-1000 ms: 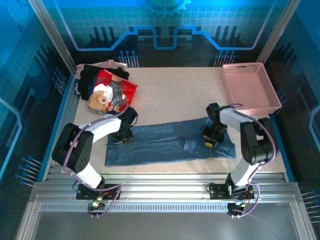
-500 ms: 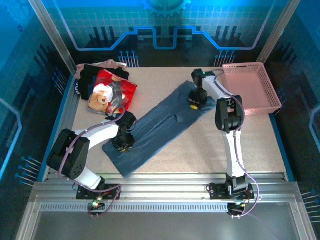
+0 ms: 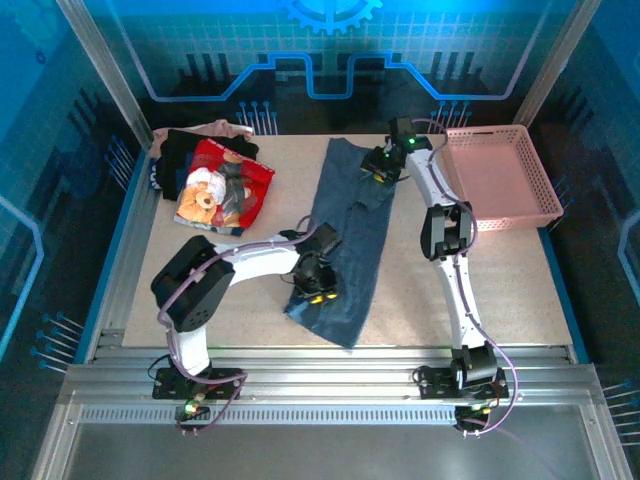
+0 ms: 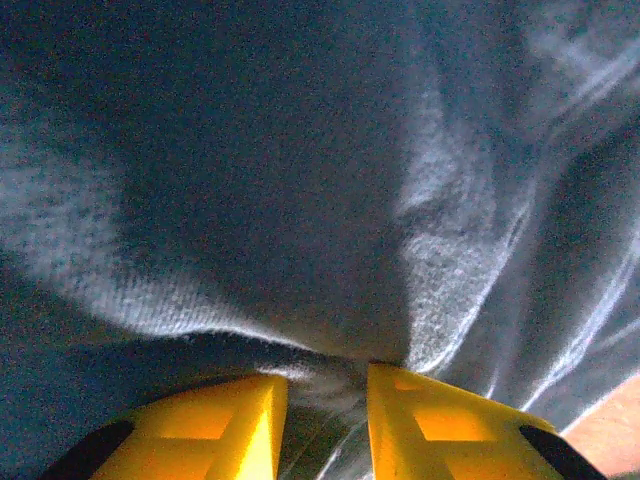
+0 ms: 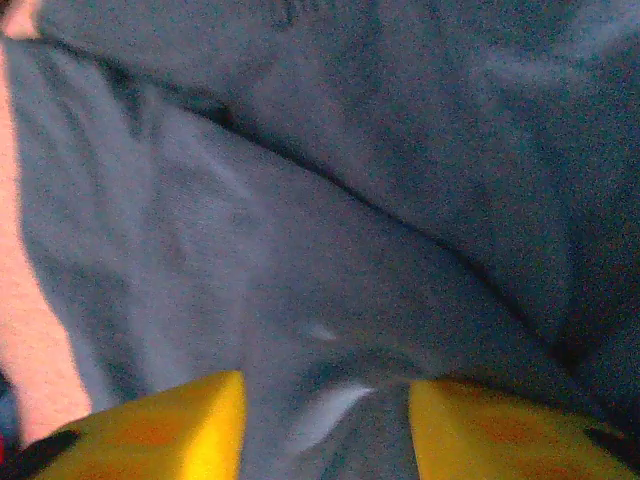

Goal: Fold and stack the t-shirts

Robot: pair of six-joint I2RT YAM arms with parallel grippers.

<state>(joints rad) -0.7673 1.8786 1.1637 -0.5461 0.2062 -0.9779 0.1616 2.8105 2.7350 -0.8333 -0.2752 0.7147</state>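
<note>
Now we find the jaws of the right gripper standing well apart over the slate-blue t-shirt, with loose cloth below the gap and nothing clamped. A second ago they were closed, so we read this as a release just made. The left gripper has its jaws drawn close on a raised ridge of the same shirt. We treat this as a pinch.

Moving outward, the shirt has changed its lie. A second ago it lay side to side across the near part of the table. It now runs as a long narrow strip from near to far. The far end lies at the back, near the pink basket, under the right gripper. The near end points toward the front edge, with the left gripper on its left border.

The red t-shirt with the bear print lies partly on the black t-shirt, next to the beige t-shirt, at the back left. All three are well apart from the strip and lie as before.

We judge that the shirt is turned and laid out for its next fold. It has not yet been stacked.
</note>
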